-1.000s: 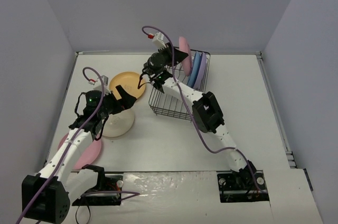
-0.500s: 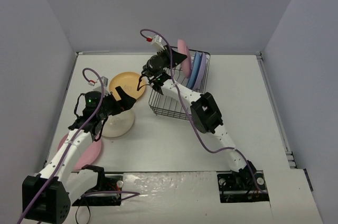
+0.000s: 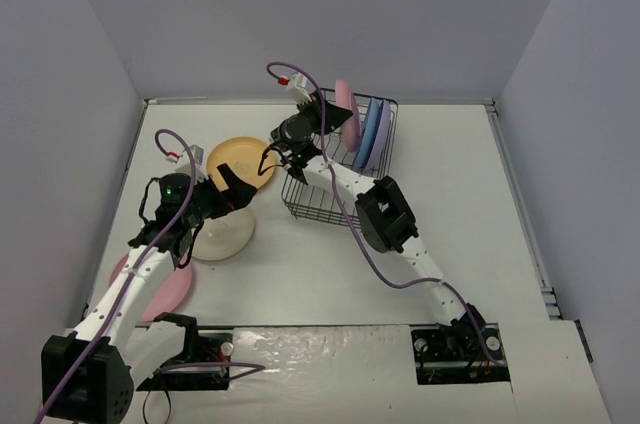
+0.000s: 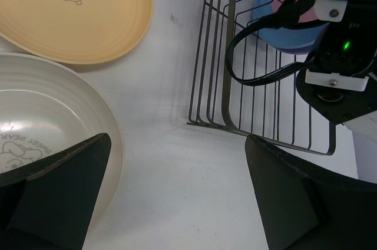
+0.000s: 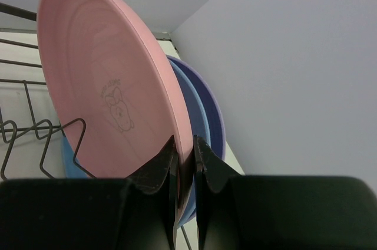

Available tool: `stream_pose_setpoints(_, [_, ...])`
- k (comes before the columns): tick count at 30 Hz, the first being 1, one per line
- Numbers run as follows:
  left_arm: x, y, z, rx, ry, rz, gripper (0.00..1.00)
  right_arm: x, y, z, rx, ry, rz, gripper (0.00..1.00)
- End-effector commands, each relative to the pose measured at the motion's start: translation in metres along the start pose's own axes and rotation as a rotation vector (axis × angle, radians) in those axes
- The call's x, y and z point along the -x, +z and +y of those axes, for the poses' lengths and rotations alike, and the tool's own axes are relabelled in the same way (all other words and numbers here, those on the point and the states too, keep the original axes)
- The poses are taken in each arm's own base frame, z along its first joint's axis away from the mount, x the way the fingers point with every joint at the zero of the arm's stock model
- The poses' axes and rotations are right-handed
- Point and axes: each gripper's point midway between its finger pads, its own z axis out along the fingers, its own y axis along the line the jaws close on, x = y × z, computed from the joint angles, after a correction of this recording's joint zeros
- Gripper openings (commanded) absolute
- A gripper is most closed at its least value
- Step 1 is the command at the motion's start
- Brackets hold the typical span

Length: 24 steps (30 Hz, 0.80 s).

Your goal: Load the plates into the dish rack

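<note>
My right gripper (image 3: 333,116) (image 5: 184,144) is shut on the rim of a pink plate (image 3: 345,107) (image 5: 112,85), held on edge over the far end of the black wire dish rack (image 3: 325,194) (image 4: 235,61). A blue plate (image 3: 368,130) (image 5: 189,99) and a lavender plate (image 3: 382,127) (image 5: 215,120) stand upright in the rack just to the right of it. My left gripper (image 3: 232,189) (image 4: 177,161) hangs open over the table between the cream plate (image 3: 225,234) (image 4: 41,120) and the rack. The yellow-orange plate (image 3: 240,162) (image 4: 70,14) lies flat beyond the cream one.
A second pink plate (image 3: 165,289) lies flat at the near left, partly under my left arm. Grey walls close in the table on three sides. The right arm's purple cable loops over the rack's near end.
The right arm has shifted slightly down, carrying the pink plate a little closer to the rack. The left arm has not moved.
</note>
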Motion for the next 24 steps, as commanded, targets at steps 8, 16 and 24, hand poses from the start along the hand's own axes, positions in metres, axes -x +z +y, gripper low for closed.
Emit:
stream_pose_setpoints(8, [0.025,-0.002,-0.013,-0.046,0.039,-0.080,0.97,-0.055,-0.034,-0.011,0.041,0.363,0.348,0.07])
stream_pose_setpoints(16, [0.024,-0.001,-0.012,-0.041,0.042,-0.077,0.97,-0.057,-0.034,-0.012,0.051,0.388,0.348,0.46])
stream_pose_setpoints(24, [0.023,0.002,-0.011,-0.036,0.040,-0.066,0.97,-0.051,-0.031,-0.024,0.058,0.399,0.348,0.79])
